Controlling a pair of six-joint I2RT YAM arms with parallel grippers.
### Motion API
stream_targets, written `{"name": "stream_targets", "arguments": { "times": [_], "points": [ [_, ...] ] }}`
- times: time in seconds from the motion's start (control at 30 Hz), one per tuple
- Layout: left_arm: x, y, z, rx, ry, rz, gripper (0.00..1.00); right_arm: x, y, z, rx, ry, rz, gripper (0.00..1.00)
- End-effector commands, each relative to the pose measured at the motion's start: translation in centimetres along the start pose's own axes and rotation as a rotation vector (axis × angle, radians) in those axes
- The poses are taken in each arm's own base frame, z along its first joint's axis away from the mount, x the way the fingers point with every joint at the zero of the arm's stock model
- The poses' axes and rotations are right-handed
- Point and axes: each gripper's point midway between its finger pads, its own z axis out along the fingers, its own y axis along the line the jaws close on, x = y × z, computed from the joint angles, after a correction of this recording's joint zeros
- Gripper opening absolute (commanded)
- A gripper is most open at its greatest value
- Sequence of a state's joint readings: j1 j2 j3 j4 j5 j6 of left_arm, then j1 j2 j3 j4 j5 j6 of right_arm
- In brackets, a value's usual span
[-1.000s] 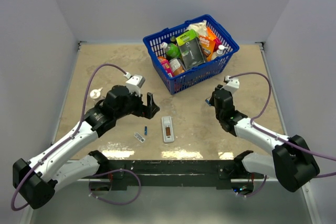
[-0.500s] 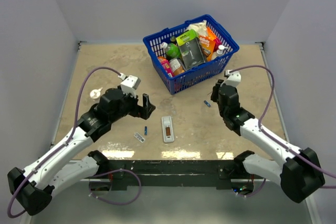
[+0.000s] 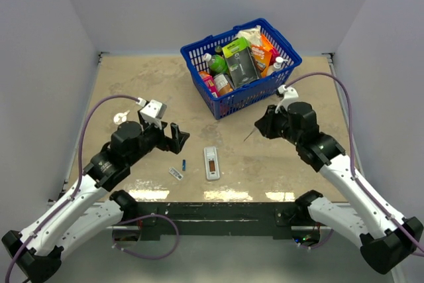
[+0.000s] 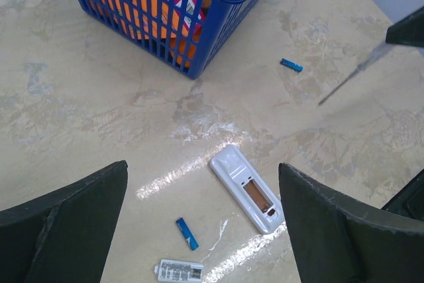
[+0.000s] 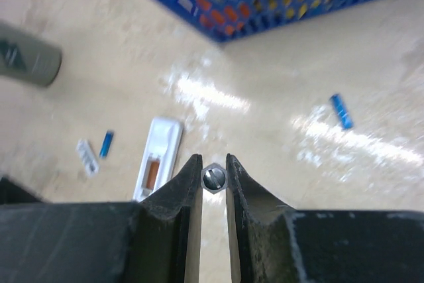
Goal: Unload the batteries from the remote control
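remote control (image 3: 211, 163) lies flat on the surface (image 3: 132, 84), roughly lengthwise toward the arms. Its long recess faces up and is brown inside.

Batteries, placed from the remote:
- first blue cell (image 3: 183, 164) is just left of it, close but apart, flat on the surface
- second blue cell (image 4: 291, 65) is well off to its right and farther from the arms, on the basket side. It also shows in the right wrist view, alone on bare surface.

small white labelled piece (image 3: 175, 172) sits left of the remote, past the first blue cell and a bit nearer the arms. It is not touching either of them.

left claw (image 3: 177, 134) is left of the remote and farther from the arms, released with jaws spread wide and nothing between them. In its wrist view the remote and first blue cell sit between the two fingers, on the surface below.

right claw (image 3: 260, 125) is right of the remote and farther from the arms, clenched on a thin grey rod (image 5: 212, 177). The rod is seen end-on between the fingertips in the right wrist view, with a hex-looking tip. From above it slants out of the claw toward the remote's side, and the tip stops well short of the remote (it's blurred, so can't tell whether it touches the surface).

blue basket (image 3: 246, 97), full of packaged goods, stands beyond the remote, up and to its right.
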State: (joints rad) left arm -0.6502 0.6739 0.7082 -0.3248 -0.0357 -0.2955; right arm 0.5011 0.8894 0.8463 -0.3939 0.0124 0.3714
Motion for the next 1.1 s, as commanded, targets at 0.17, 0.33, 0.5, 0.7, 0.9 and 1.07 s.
{"name": "stream_targets", "arguments": {
  "times": [0.17, 0.33, 0.5, 0.7, 0.9, 1.07],
  "points": [
    [-0.8, 0.4, 0.2, -0.019, -0.035, 0.021, 1.00, 8.9, 3.4, 0.5, -0.230, 0.407, 0.091, 0.00],
    [-0.8, 0.5, 0.1, -0.024, -0.040, 0.021, 1.00, 10.9, 3.6, 2.3, -0.232, 0.508, 0.155, 0.00],
    [-0.9, 0.6, 0.0, -0.029, -0.046, 0.022, 1.00, 14.3, 2.9, 4.5, -0.199, 0.633, 0.204, 0.07],
    [-0.8, 0.7, 0.1, -0.039, -0.043, 0.019, 1.00, 15.0, 1.1, 7.0, -0.093, 0.573, 0.248, 0.14],
    [-0.8, 0.9, 0.0, -0.047, -0.045, 0.016, 1.00, 15.4, 0.3, 7.8, -0.040, 0.571, 0.262, 0.17],
    [-0.8, 0.8, 0.0, -0.040, -0.048, 0.013, 1.00, 14.5, 0.0, 7.7, -0.004, 0.540, 0.264, 0.33]
  ]
}}
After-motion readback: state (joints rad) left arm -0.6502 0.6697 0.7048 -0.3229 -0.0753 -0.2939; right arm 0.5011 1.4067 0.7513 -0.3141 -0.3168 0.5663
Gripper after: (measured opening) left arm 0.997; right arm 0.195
